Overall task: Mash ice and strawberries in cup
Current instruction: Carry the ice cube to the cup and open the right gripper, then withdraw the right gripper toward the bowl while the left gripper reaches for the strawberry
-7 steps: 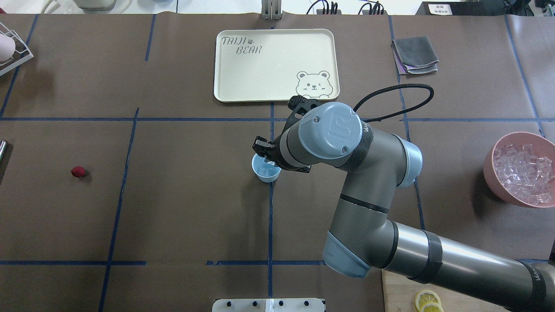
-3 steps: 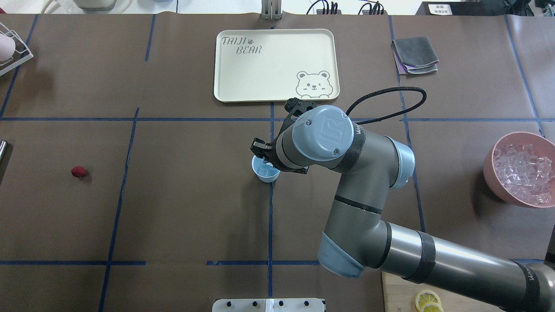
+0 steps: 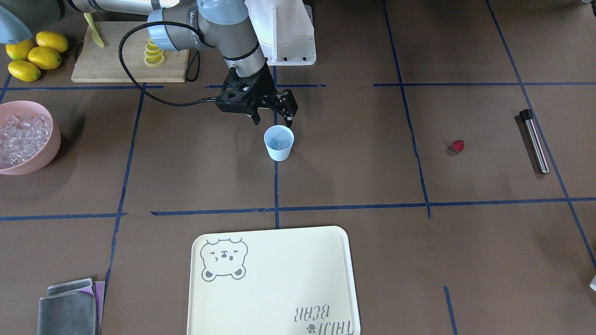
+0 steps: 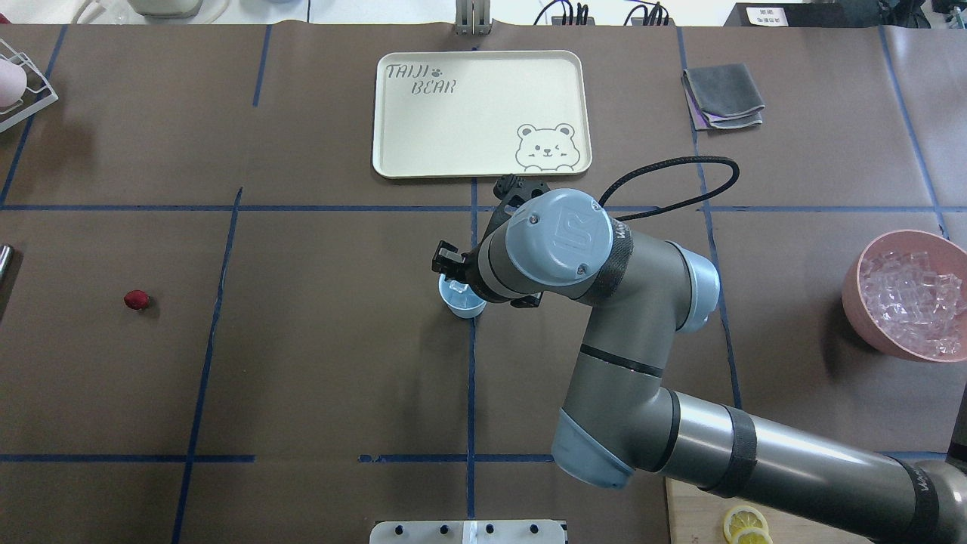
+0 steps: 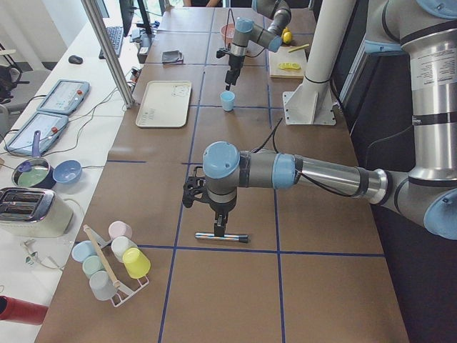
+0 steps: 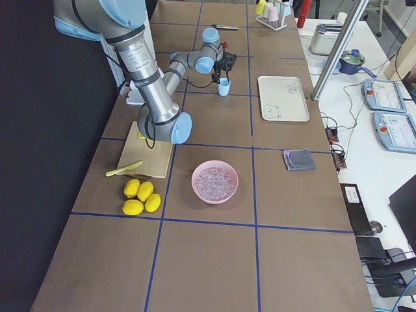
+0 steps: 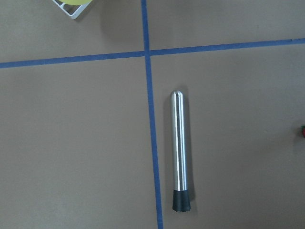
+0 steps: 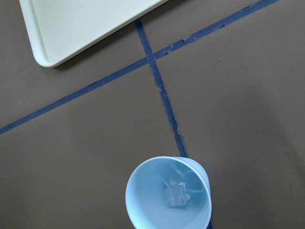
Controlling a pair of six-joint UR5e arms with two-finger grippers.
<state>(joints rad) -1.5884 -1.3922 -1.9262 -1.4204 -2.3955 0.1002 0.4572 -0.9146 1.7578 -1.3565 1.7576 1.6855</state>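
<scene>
The pale-blue cup stands at the table's middle; it also shows in the overhead view and the right wrist view. Clear ice cubes lie in its bottom. My right gripper hovers open and empty just above the cup's rim on the robot's side. More ice fills the pink bowl. The strawberry lies alone far to the left. My left gripper hangs over a steel muddler; I cannot tell whether it is open or shut.
A cream bear tray lies beyond the cup. A grey cloth is at the far right. A cutting board with lemon slices and whole lemons sit near the right arm's base. A cup rack stands at the left end.
My right gripper has opened over the cup. The cup and strawberry have not moved.
</scene>
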